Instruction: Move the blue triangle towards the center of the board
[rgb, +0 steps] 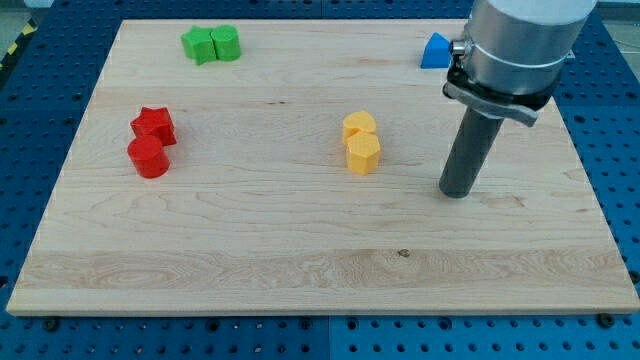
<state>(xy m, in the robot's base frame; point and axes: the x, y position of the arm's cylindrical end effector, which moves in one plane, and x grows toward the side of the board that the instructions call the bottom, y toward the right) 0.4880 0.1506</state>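
Meanwhile, my tip (457, 192) rests bare on the wooden board (250, 250), touching no block, at the view's right, with the yellow pair (361, 142) to its left. The blue triangle (435, 51) sits near the board's top right edge, well above the tip and partly hidden behind the arm's grey housing (515, 50). Red blocks (151, 142) lie at left, green blocks (211, 44) at top left.

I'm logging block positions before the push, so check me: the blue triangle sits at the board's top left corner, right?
Not quite. The camera view shows the blue triangle near the board's top right corner, partly hidden behind the arm. The top left holds the two green blocks.
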